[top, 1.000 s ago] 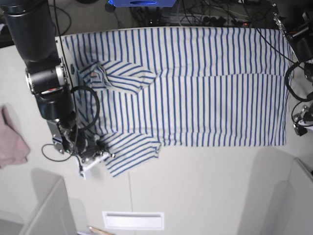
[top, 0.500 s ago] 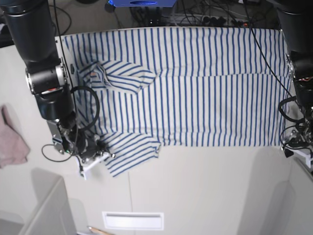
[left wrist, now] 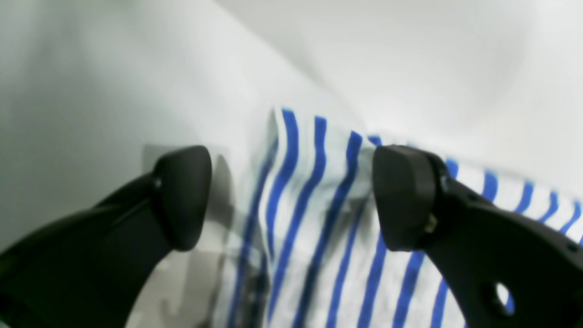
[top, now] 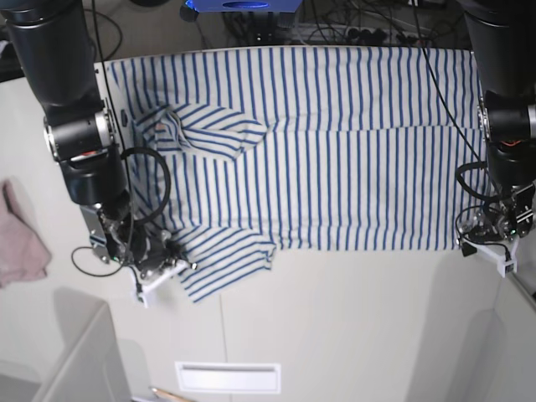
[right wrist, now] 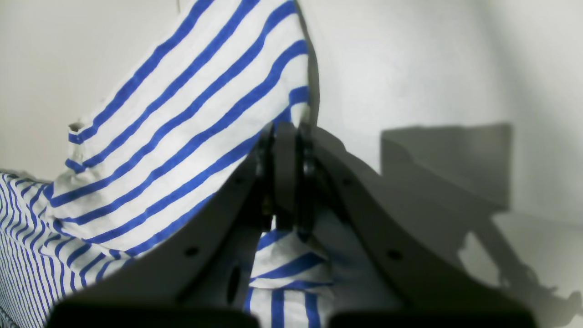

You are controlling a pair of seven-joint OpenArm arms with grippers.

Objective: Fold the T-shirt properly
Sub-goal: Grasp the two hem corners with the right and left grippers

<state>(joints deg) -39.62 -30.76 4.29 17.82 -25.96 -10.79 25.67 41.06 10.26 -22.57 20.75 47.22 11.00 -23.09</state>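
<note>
The T-shirt [top: 335,151], white with thin blue stripes, lies spread flat on the white table [top: 335,335], neck toward the left. My right gripper [top: 159,272] is at the left edge of the near sleeve [top: 226,264]. The right wrist view shows its jaws [right wrist: 284,177] shut on the striped cloth [right wrist: 182,118]. My left gripper [top: 486,247] is at the shirt's near right hem corner. In the left wrist view it [left wrist: 291,196] is open, with the striped corner [left wrist: 328,255] lying between the two black fingers [left wrist: 182,196].
A pinkish cloth [top: 21,239] lies at the table's left edge. Cables [top: 352,29] run along the back behind the shirt. A grey box edge [top: 84,360] stands at the front left, and a white slot [top: 228,377] sits at the front middle.
My left arm has come in from the right edge and moved down to the shirt's near right corner. My right arm and the shirt have not moved.
</note>
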